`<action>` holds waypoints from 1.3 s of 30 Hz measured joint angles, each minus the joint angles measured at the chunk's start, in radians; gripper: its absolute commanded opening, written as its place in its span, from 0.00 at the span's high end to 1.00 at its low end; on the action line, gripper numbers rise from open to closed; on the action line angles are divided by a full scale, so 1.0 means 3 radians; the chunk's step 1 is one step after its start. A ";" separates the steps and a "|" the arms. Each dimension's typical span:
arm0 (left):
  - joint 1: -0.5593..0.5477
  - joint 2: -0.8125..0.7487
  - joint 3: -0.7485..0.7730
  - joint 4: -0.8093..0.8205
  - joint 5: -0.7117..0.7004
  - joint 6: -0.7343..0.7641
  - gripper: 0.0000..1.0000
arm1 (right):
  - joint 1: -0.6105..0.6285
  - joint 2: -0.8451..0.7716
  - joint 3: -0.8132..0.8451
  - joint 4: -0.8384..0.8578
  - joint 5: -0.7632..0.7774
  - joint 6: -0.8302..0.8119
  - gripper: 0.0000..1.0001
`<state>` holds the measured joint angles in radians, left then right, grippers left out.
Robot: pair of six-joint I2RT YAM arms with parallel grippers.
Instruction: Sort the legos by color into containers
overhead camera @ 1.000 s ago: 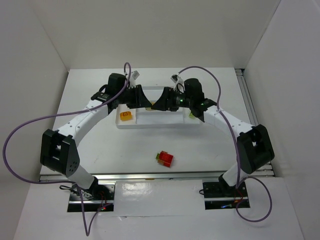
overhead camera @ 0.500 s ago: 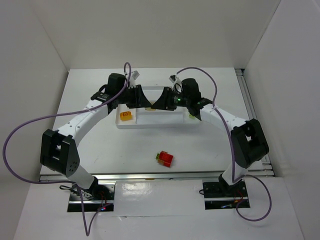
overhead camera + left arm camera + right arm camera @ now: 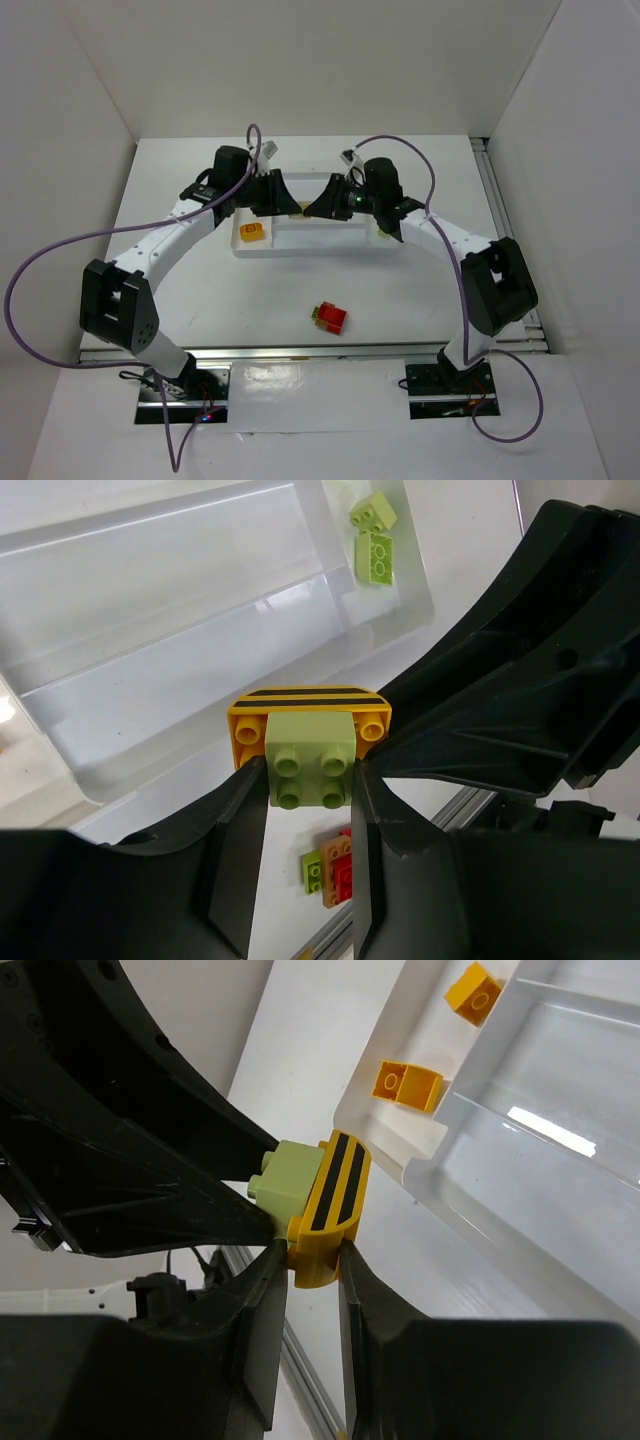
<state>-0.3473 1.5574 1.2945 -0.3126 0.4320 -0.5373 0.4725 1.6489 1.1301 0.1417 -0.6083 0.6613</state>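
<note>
1. The lime green brick (image 3: 311, 765) is stuck face-on to a striped yellow-orange piece (image 3: 310, 708). The pair hangs in the air over the white tray (image 3: 300, 247), between the two wrists and in no compartment.
2. The left gripper (image 3: 308, 785) has its fingers clamped on the green brick's two sides, the same hold as a second ago.
3. The right gripper (image 3: 312, 1257) is the change: its jaws stood wider a second ago and are now pinched tight on the thin edges of the striped piece. In the top view the right arm (image 3: 497, 285) has also tucked its elbow in a bit.
4. Each half of the pair now has its own grip, so this looks like the setup for pulling them apart. Neither brick can be dropped by colour until they are separated.
5. Two orange bricks (image 3: 406, 1084) sit in the tray's left end section and two lime bricks (image 3: 373, 540) in its right end section, both as before.
6. A red cluster (image 3: 329, 318) lies on the table (image 3: 200, 300), well apart from the tray and unmoved. The left wrist view shows green and orange bits stuck to it, so it likely needs splitting too.
7. Both holds are narrow, so a piece could pop loose during the pull.
</note>
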 measured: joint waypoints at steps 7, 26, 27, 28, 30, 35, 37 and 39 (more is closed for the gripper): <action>0.0142 -0.0057 0.0009 -0.0083 0.0136 0.0034 1.00 | -0.0028 0.0003 -0.0108 -0.0006 0.0155 -0.0018 0.87; 0.0641 -0.1114 0.0289 -0.0932 -0.1074 -0.0066 1.00 | 0.0295 0.1770 0.1892 -0.0228 0.0505 -0.0191 0.87; 0.0641 -0.1170 0.0289 -0.0971 -0.1110 -0.0066 1.00 | 0.0305 0.1949 0.2121 -0.0251 0.0509 -0.0192 0.87; 0.0641 -0.1212 0.0289 -0.1008 -0.1147 -0.0066 1.00 | 0.0317 0.2094 0.2317 -0.0271 0.0512 -0.0191 0.84; 0.0640 -0.1251 0.0285 -0.1057 -0.1189 -0.0064 1.00 | 0.0341 0.2392 0.2712 -0.0348 0.0538 -0.0189 0.57; 0.0640 -0.1264 0.0239 -0.1165 -0.1185 -0.0056 1.00 | 0.0425 0.2955 0.3560 -0.0580 0.0561 -0.0161 0.26; 0.0640 -0.1263 0.0230 -0.1183 -0.1169 -0.0053 1.00 | 0.0456 0.2989 0.3633 -0.0664 0.0572 -0.0165 0.21; 0.0640 -0.1260 0.0230 -0.1179 -0.1138 -0.0053 1.00 | 0.0467 0.2912 0.3522 -0.0645 0.0600 -0.0179 0.21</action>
<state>-0.1555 1.1793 1.3636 -0.6662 0.0906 -0.5533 0.6125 2.5225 2.1868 -0.0517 -0.4282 0.6075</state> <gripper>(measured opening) 0.445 0.787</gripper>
